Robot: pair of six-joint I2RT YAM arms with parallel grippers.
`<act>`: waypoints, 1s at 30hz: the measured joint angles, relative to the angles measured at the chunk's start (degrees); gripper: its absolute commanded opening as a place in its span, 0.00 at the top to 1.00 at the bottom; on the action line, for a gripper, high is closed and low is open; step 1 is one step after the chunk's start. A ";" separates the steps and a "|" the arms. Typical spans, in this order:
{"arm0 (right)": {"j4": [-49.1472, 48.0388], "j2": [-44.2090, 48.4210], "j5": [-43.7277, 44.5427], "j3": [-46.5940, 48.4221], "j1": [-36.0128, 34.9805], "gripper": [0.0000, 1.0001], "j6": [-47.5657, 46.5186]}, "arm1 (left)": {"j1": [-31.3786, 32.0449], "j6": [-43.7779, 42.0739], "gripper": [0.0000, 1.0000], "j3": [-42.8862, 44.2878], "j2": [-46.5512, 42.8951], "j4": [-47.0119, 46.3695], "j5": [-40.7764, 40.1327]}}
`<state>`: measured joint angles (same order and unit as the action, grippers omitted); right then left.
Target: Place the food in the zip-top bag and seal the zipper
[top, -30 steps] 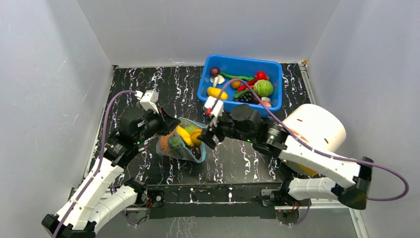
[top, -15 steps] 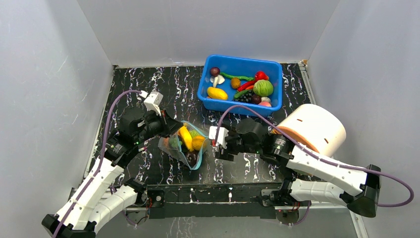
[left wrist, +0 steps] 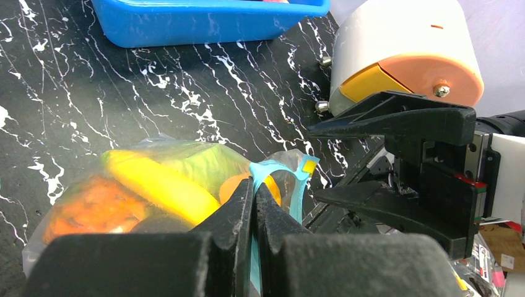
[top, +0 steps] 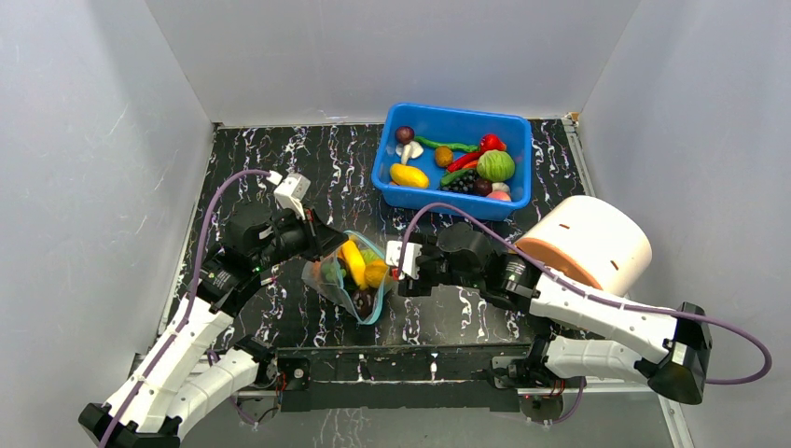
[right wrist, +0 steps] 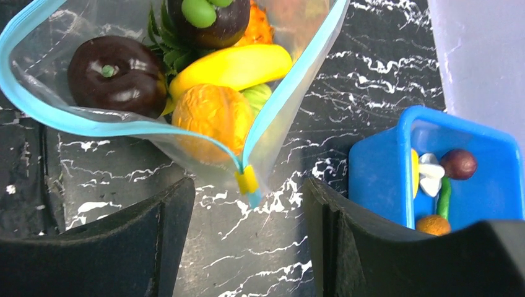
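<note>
The clear zip-top bag (top: 347, 280) lies on the black marbled table, holding a yellow banana (right wrist: 232, 65), an orange piece (right wrist: 210, 114), a dark round fruit (right wrist: 114, 74) and green food. Its teal-blue zipper (right wrist: 291, 80) gapes open, with a yellow slider (right wrist: 246, 179) at its near corner. My left gripper (left wrist: 254, 185) is shut on the zipper strip (left wrist: 272, 170) at the bag's left end. My right gripper (right wrist: 247, 204) is open and empty, its jaws straddling the slider corner just short of it. In the top view the right gripper (top: 399, 271) sits just right of the bag.
A blue bin (top: 453, 159) with several more toy fruits and vegetables stands at the back right. A white and orange cylinder (top: 586, 245) lies at the right, behind the right arm. Grey walls close in the table.
My right gripper has drawn back from the bag's mouth, swung down to the bag's right corner and begun to close towards the slider. The bag has shifted slightly. The left gripper keeps its hold.
</note>
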<state>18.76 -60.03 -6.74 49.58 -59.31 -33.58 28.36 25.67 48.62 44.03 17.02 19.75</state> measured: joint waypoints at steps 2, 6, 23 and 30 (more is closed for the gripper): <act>-1.44 -0.48 -0.35 -0.13 0.00 0.41 -0.92 | 0.00 0.00 1.00 0.00 0.00 -0.11 0.44; -3.02 -2.14 -0.63 -0.52 0.00 0.58 -2.78 | 0.00 0.04 1.00 -0.15 -0.17 -0.39 1.07; -6.21 -0.98 -3.32 -1.18 0.00 1.00 7.63 | 0.00 -4.09 0.43 7.43 0.55 6.29 -0.37; -5.42 -3.13 -2.40 3.82 0.00 1.00 14.56 | 0.00 -10.80 0.41 15.15 2.80 16.44 -1.05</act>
<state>13.34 -63.16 -9.15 53.41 -59.31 -19.03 28.36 14.87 63.77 46.83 33.45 18.70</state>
